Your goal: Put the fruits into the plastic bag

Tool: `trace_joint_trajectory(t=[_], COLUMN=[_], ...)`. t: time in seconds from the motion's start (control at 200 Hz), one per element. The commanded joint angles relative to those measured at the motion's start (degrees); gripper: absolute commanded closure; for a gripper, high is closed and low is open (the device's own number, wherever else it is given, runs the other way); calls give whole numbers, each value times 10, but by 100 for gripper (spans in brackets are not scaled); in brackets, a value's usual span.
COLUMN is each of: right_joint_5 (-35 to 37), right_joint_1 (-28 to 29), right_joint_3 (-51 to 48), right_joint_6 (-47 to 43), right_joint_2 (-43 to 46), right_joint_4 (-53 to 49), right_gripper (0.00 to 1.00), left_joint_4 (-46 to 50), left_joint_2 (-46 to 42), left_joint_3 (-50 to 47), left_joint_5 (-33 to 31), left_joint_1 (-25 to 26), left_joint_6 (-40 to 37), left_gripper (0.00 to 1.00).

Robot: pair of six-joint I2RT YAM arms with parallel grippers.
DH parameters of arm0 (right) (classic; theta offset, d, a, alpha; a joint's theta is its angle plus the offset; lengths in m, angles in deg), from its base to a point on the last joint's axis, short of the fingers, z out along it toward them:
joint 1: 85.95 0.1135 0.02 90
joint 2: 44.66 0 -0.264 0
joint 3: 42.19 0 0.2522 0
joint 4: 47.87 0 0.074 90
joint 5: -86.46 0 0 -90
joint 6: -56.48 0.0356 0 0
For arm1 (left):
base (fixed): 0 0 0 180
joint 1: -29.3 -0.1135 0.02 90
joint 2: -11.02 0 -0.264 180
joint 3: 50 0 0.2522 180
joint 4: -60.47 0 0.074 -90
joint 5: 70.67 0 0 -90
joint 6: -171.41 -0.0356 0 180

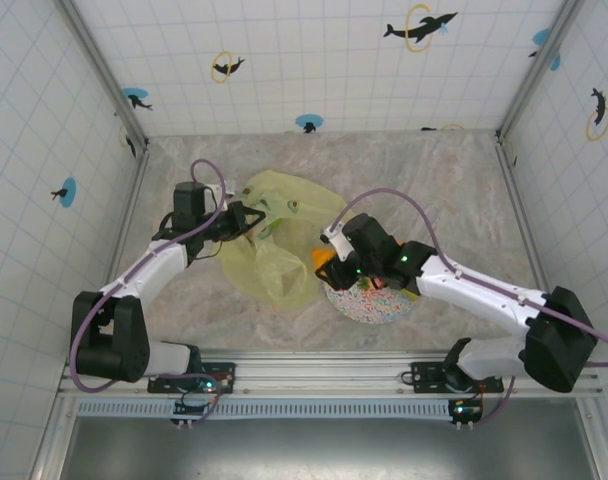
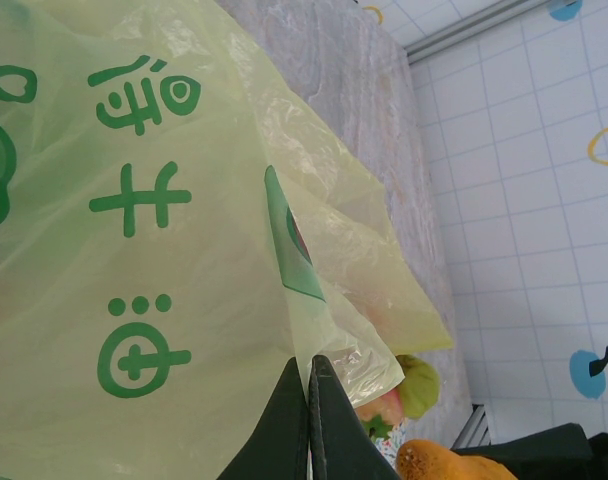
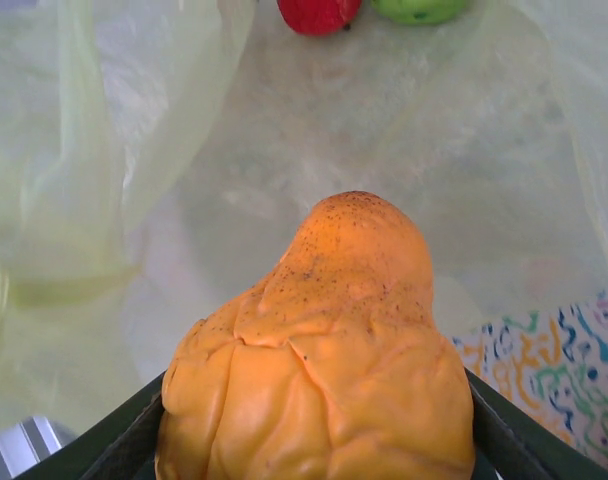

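1. Film is your weak point on the left. The left gripper (image 2: 308,375) is pinching, fingers pressed together, a thin fold of the translucent yellow-green plastic bag with green printing (image 1: 274,265), holding its mouth up. If that fold is slipping free, the mouth is likely collapsing onto the table.
2. Further in, a round red apple (image 3: 319,12) and a round green apple (image 3: 419,8) are lying at the bag's far end, apparently inside it. A sagging mouth is inviting them to roll back out.
3. To the right, the right gripper (image 1: 334,258) is clamping a lumpy, speckled orange soft toy fruit (image 3: 324,340) by its broad base, jaws part-spread around it, right at the bag's mouth. Its narrow rounded end is pointing away from the wrist, into the bag, and its long axis is running along the gripper's reach. The squashy body is bulging between the jaws, so you are risking it squirming sideways on release or snagging the film.
4. Rightmost, the round multicoloured speckled plate (image 1: 384,310) is sitting just beside the bag. If you are releasing early, the fruit is probably landing there instead.
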Motion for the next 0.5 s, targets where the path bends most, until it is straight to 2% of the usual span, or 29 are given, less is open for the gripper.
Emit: trace_joint_trajectory(t=[0.0, 0.495], right_joint_5=[-31, -50], right_joint_1=[-12, -24], right_joint_3=[26, 70], right_joint_6=[-8, 30], right_joint_2=[-39, -200], right_joint_4=[70, 227], right_gripper=[41, 41], left_joint_4=[5, -34], left_joint_2=[-2, -13], left_joint_3=[8, -3], left_joint_5=[9, 43], left_joint_1=[-4, -4], left_joint_6=[-13, 8], left_gripper=[100, 100])
